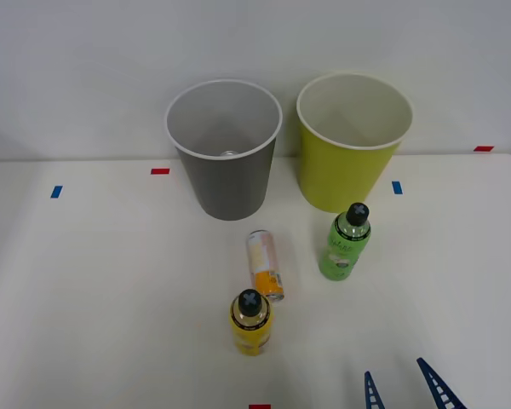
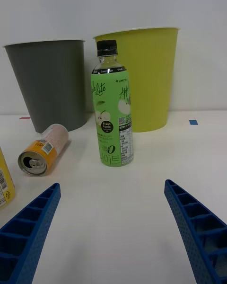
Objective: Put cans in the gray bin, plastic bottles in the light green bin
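A slim cream-pink and orange can (image 1: 265, 265) (image 2: 44, 150) lies on its side in the middle of the white table. A yellow bottle (image 1: 250, 322) (image 2: 4, 182) with a black cap stands just in front of it. The green-labelled bottle (image 1: 345, 242) (image 2: 111, 109) stands upright to the right, in front of the light green bin (image 1: 351, 141) (image 2: 142, 78). The gray bin (image 1: 226, 149) (image 2: 54, 83) stands left of the green one. My right gripper (image 1: 400, 385) (image 2: 111, 232) hovers open near the table's front edge, facing the green bottle, with nothing between its blue fingers (image 2: 198, 229).
Both bins stand at the back against a white wall. Small red and blue tape marks (image 1: 160, 171) dot the table (image 1: 94, 298). Something silvery shows at the bottom of the gray bin.
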